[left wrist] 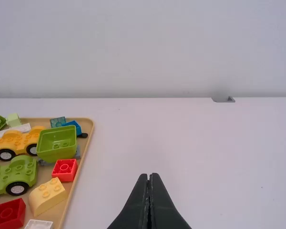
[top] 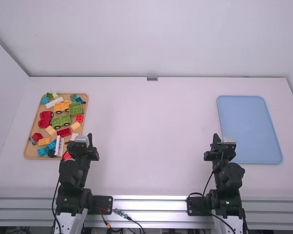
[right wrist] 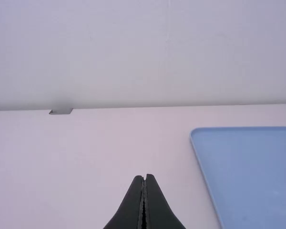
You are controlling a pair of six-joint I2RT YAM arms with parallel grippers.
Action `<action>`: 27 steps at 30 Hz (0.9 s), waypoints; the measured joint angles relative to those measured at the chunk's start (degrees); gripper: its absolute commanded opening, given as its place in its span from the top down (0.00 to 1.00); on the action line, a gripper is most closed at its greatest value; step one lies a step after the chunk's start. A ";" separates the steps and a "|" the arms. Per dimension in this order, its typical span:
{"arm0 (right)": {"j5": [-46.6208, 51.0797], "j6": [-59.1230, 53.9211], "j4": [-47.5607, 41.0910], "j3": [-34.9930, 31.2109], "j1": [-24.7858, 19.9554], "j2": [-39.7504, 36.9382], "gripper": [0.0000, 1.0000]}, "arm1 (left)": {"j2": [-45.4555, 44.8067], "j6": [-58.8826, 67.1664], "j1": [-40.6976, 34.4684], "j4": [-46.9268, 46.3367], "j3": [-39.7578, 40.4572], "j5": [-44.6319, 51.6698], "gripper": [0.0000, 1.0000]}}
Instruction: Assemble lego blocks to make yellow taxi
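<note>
1. Left gripper (left wrist: 149, 175) and right gripper (right wrist: 144, 176) are holding nothing, fingertips meeting.
2. Yellow wheeled base (left wrist: 17, 141) is sitting in wooden tray (left wrist: 83, 149).
3. Ideally, you are opening the left gripper, descending squarely.

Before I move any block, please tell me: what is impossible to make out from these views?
- High view: part of the red block at the wooden tray's near end, hidden by the left arm.
- High view: stud count of the dark blue block, too small.
- Left wrist view: one end of the green car base, cut off by the left edge.
- Right wrist view: the blue tray's near end, cut off by the bottom edge.
</note>
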 measured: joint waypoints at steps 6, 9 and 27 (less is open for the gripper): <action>-1.07 0.11 1.60 0.11 -1.01 1.27 0.95 | 1.29 -0.66 0.68 1.49 0.07 0.70 0.95; -2.21 0.02 2.97 0.79 -1.22 2.95 0.93 | 3.10 -1.11 1.29 2.91 0.90 1.09 0.93; -5.95 1.66 10.56 8.48 -1.51 10.25 0.79 | 11.32 0.26 1.73 11.54 9.68 1.29 0.77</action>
